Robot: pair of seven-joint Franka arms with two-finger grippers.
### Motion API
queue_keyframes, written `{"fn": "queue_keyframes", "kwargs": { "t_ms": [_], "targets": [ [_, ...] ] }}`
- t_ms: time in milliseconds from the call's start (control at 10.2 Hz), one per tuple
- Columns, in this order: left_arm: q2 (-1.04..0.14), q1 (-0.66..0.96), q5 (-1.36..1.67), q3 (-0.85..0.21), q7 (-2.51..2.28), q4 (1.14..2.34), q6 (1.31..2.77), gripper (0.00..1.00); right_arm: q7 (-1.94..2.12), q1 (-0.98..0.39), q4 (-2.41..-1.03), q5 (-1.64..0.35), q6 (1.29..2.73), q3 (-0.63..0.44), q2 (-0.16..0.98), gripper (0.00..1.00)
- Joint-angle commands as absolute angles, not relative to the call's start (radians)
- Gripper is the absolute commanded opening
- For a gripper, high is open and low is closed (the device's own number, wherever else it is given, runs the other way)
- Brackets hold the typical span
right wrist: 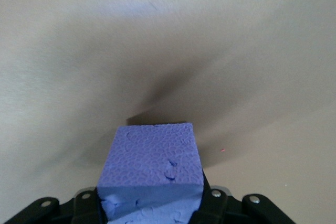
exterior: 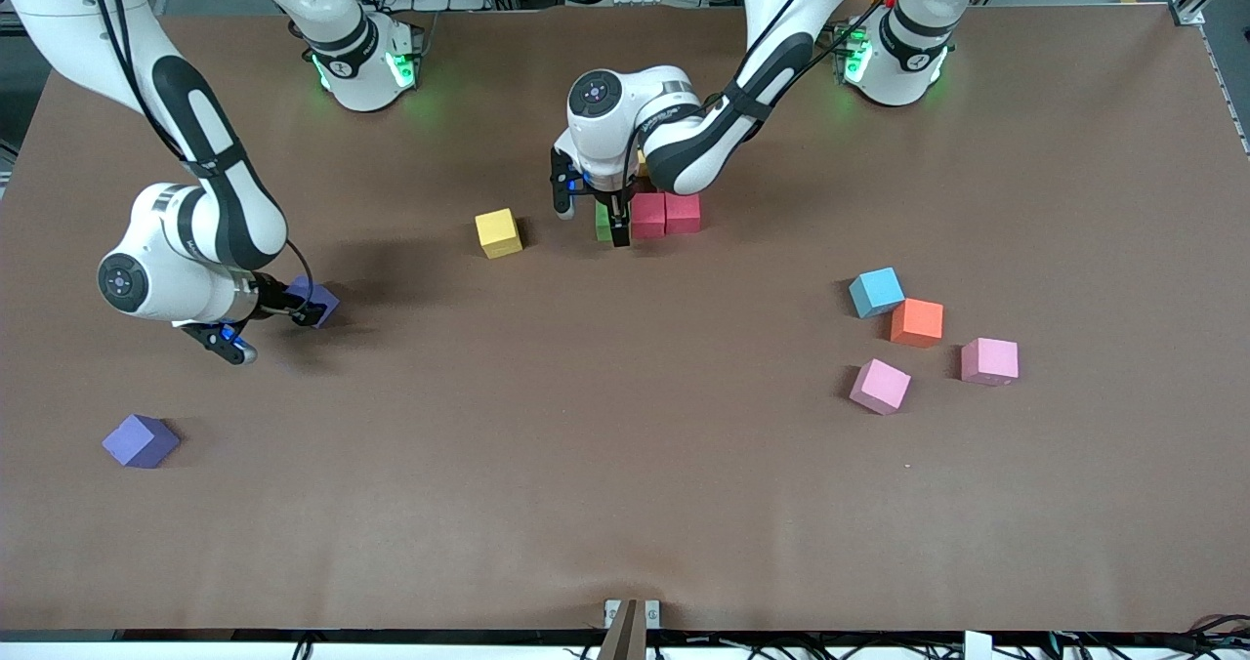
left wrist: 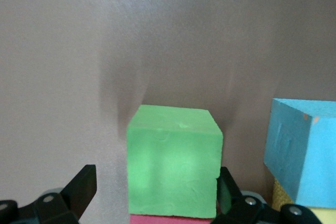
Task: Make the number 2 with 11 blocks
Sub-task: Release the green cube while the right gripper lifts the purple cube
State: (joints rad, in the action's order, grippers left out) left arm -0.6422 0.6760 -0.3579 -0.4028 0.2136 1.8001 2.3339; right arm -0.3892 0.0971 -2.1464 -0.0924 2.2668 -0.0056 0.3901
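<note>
Toward the right arm's end of the bench, one purple block lies loose near the front camera; the right claw is clamped on the second purple block, low at the bench, lift not evident. Mid-bench, a yellow block sits apart from the started number 2. The left claw stands with jaws apart around the green block, apparently just released, touching the two red blocks in one row; the left wrist view shows a blue block beside them. Toward the left arm's end wait a second blue block, an orange block and two pink blocks. Midway stage: two rows laid, several blocks unplaced.
</note>
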Motion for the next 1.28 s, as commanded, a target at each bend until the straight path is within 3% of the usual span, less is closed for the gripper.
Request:
{"fn": "queue_keyframes", "kwargs": {
  "t_ms": [0, 589, 883, 1178],
  "targets": [
    [-0.568, 0.673, -0.342, -0.416, 0.204, 1.804, 2.266, 1.00, -0.391, 0.037, -2.154, -0.083, 2.260, -0.031, 0.304, 0.60],
    [-0.339, 0.599, -0.252, -0.439, 0.153, 1.792, 2.013, 1.00, -0.318, -0.099, -2.149, -0.080, 2.258, -0.048, 0.149, 0.60],
    [-0.299, 0.364, -0.252, -0.439, 0.163, 1.640, 1.799, 1.00, -0.282, -0.196, -2.132, -0.078, 2.261, -0.064, 0.118, 0.60],
    [-0.328, 0.110, -0.233, -0.436, 0.182, 1.603, 1.778, 1.00, -0.302, -0.311, -2.102, -0.093, 2.261, -0.095, 0.138, 0.60]
  ]
}}
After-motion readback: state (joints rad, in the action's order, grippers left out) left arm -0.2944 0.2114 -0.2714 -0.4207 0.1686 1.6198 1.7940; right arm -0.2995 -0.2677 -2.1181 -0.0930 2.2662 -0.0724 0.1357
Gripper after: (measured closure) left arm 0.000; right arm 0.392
